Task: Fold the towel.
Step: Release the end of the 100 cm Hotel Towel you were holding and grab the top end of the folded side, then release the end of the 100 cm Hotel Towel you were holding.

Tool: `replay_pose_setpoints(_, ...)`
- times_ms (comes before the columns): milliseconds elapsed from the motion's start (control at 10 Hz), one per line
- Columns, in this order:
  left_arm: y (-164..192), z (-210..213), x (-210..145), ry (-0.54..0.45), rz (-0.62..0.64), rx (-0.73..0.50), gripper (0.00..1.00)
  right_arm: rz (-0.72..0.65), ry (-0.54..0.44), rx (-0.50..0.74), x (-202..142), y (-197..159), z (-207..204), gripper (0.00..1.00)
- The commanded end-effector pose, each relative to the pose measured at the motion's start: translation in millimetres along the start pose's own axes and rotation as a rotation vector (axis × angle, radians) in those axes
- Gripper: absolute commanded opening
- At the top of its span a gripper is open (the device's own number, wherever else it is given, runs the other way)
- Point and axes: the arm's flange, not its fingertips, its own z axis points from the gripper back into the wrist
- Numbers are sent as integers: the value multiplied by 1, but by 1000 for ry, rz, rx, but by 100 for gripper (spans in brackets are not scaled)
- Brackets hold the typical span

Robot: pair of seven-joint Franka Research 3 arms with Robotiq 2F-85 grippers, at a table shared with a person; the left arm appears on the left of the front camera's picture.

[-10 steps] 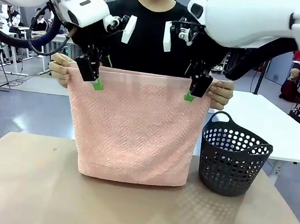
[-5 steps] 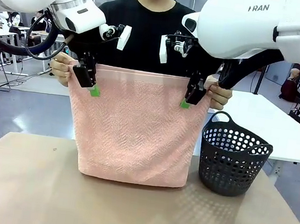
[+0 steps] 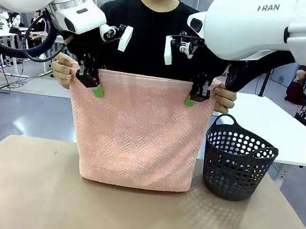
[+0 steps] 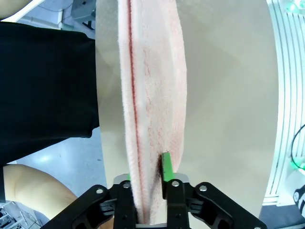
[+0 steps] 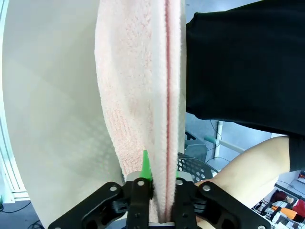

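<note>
we are at the handover of the top edge, the start of the fold. the towel (image 3: pixel 139 130) hangs as a flat sheet in front of the person, with its top hem level and its bottom edge down at the table (image 3: pixel 25 188); we cannot tell whether it rests there. our left gripper (image 3: pixel 92 81) is pinched narrow on the top hem near one corner, and our right gripper (image 3: pixel 196 95) is pinched on it near the other. in the left wrist view the green pads (image 4: pixel 166 164) press the pile from both sides, and the right wrist view shows the same clamp. the person's hand beside the left gripper (image 3: pixel 63 70) grips the corner just outboard of our fingers, and the person's other hand (image 3: pixel 224 97) does likewise at the opposite corner, so the cloth is shared.

as we judge it, the next move calls for the person to let go. both arms would then travel together at matched height, bringing the top hem forward and down to meet the bottom edge. uneven travel would skew the hem or slacken the span between our grips.

for room, the table on our side of the towel is bare and wide. the dark basket (image 3: pixel 237 162) stands just beside the towel's lower right corner, apart from it, so the right arm's path should stay clear of it. the person's torso is close behind the cloth.
</note>
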Motion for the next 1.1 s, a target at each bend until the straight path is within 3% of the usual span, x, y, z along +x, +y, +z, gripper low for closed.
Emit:
replay_pose_setpoints(0, -12, 0, -6, -26, 15, -8, 0, 12, 22, -6, -3, 6, 5, 0)
replay_pose_setpoints(300, -10, 4, -2, -8, 68, 15, 0, -9, 13, 6, -10, 5, 1, 0)
replay_pose_setpoints(400, -5, 3, 1, -4, 4, 1, 0, -48, -12, 23, -12, 0, -4, 0)
replay_pose_setpoints(1000, -5, 3, 1, -4, 4, 1, 0, 2, 6, 7, -1, 3, 1, 0)
